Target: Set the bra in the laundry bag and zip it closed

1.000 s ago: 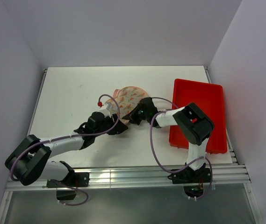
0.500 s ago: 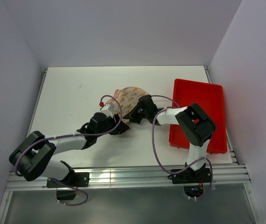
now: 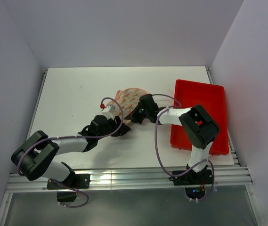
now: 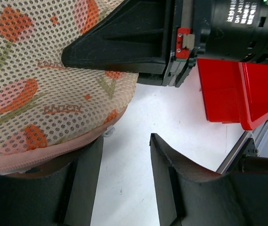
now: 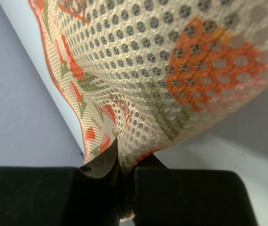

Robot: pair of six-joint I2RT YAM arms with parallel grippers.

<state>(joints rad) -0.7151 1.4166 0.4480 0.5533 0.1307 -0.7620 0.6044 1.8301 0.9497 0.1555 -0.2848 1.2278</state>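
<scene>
The laundry bag [image 3: 131, 99] lies folded shut as one beige dome with orange-red print at the table's middle. It covers the upper left of the left wrist view [image 4: 39, 80] and the right wrist view [image 5: 171, 70]. My right gripper [image 3: 134, 114] is shut on a pinch of the bag's mesh near its near-right edge [image 5: 126, 165]. My left gripper [image 3: 120, 128] is open at the bag's near edge, its jaws apart over bare table [image 4: 126, 155], with a small white zipper pull [image 4: 109, 132] by the pink rim. The bra is hidden from view.
A red rectangular tray [image 3: 200, 115] stands at the right, also in the left wrist view [image 4: 239, 89]. Purple cables loop off both arms. The table's metal rail runs along the near edge [image 3: 124, 178].
My left gripper has shifted slightly right along the bag's near edge. My right gripper has edged up toward the bag, still pinching it. The bag has barely moved.
</scene>
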